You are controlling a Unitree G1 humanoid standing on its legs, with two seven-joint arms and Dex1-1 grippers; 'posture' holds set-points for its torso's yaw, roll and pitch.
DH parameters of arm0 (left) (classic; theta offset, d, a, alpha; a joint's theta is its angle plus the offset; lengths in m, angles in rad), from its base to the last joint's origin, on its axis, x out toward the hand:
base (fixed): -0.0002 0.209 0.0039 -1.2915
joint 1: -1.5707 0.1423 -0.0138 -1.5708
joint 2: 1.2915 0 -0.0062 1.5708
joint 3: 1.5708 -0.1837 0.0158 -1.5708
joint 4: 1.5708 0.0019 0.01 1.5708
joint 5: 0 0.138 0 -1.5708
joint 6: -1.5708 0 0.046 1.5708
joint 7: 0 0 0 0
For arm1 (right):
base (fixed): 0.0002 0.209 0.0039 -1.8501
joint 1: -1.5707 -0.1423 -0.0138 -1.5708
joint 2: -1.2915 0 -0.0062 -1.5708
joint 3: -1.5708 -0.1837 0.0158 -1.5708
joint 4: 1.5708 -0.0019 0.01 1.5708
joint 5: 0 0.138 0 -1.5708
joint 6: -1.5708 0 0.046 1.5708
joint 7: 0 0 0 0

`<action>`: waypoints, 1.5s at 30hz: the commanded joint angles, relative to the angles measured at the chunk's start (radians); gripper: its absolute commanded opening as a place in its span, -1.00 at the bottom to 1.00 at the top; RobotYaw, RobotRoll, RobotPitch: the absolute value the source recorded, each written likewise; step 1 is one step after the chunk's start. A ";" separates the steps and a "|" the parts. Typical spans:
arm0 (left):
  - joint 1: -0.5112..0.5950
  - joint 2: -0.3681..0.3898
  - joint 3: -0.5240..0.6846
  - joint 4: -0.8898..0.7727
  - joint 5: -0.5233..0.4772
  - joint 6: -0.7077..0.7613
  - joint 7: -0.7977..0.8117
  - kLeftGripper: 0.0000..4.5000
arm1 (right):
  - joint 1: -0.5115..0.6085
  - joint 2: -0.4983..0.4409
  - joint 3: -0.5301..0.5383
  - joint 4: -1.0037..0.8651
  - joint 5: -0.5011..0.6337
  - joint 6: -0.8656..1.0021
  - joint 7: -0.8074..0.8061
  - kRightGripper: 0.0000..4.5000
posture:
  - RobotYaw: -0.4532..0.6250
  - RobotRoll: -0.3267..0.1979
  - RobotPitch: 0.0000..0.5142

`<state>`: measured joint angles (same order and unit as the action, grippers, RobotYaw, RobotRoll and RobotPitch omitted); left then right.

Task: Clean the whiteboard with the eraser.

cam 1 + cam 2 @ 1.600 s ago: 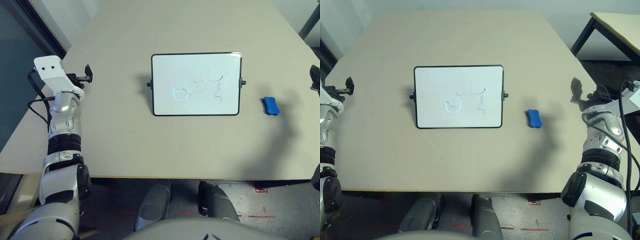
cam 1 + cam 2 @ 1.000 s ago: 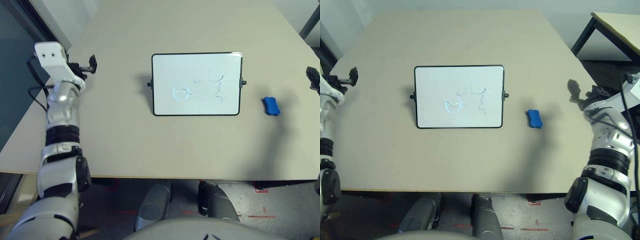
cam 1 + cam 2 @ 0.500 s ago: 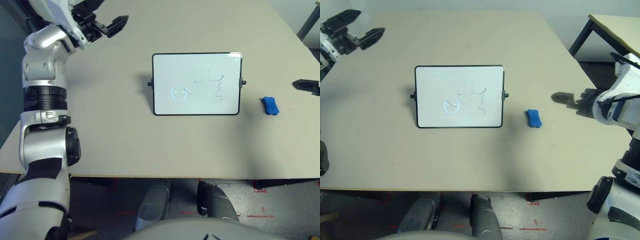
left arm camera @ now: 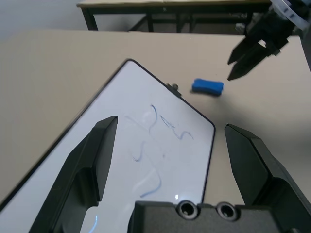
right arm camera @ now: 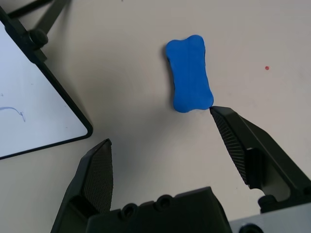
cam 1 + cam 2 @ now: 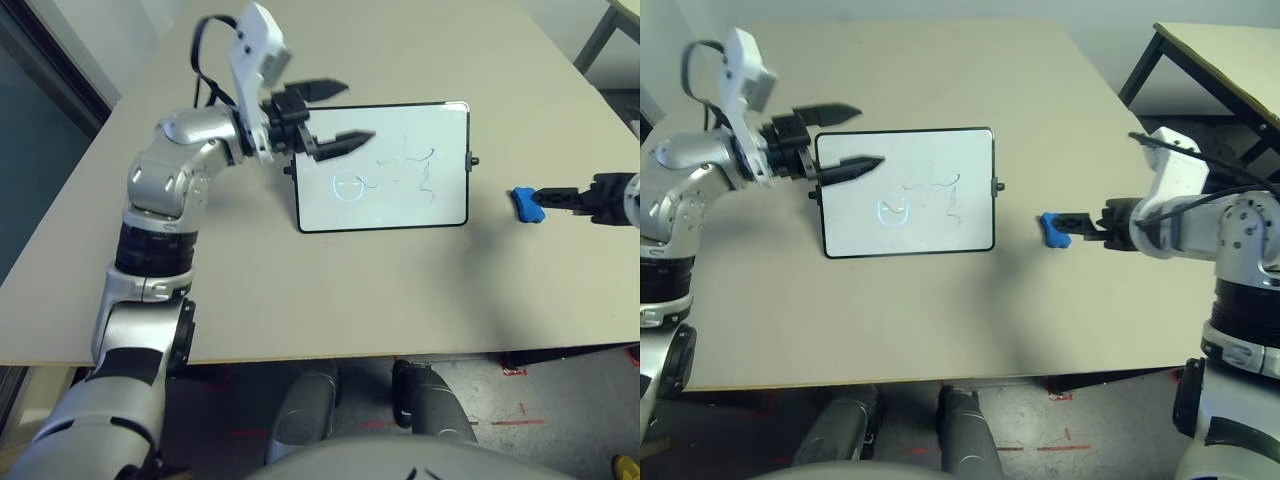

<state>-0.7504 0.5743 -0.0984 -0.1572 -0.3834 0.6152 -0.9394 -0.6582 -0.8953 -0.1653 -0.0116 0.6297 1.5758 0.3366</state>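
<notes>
**Both grippers spread wide, one at the eraser, one over the board**

The right gripper (image 6: 1072, 222) reaches in from the right of the head views with its two black fingers apart, its tips just beside the small bright blue oblong eraser (image 6: 1052, 229). In the right wrist view the eraser (image 5: 189, 79) lies flat on the beige table (image 5: 146, 155), one fingertip (image 5: 217, 114) right at its near end.

The left gripper (image 6: 340, 113) sits in the upper left of the head views, fingers spread wide over the left edge of the rectangular white whiteboard with a thin black frame (image 6: 400, 190). The whiteboard lies at centre frame, faint blue scribbles on it, the eraser just right of its right-hand knob (image 6: 472, 160).
</notes>
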 commanded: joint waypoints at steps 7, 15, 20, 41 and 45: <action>0.092 0.085 0.007 -0.191 -0.037 0.206 0.056 1.00 | -0.074 0.021 0.126 0.131 -0.089 -0.044 0.053 0.98 | 0.03 0.25 -0.50; 0.145 0.144 0.018 -0.263 -0.071 0.310 0.086 1.00 | -0.122 0.045 0.214 0.249 -0.165 -0.144 0.107 0.98 | 0.08 0.25 -0.47; 0.153 0.166 0.019 -0.281 -0.086 0.338 0.094 1.00 | -0.151 0.058 0.292 0.346 -0.249 -0.247 0.144 0.98 | 0.13 0.25 -0.42; 0.148 0.139 0.001 -0.264 -0.094 0.316 0.126 1.00 | -0.177 0.095 0.312 0.588 -0.449 -0.451 0.218 0.82 | 0.13 0.25 -0.45; 0.150 0.136 0.000 -0.257 -0.090 0.308 0.126 1.00 | -0.184 0.099 0.315 0.613 -0.468 -0.477 0.219 0.36 | 0.12 0.25 -0.46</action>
<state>-0.6062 0.7102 -0.0872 -0.4223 -0.4716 0.9293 -0.8128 -0.8528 -0.7979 0.1413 0.5627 0.2017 1.1046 0.5712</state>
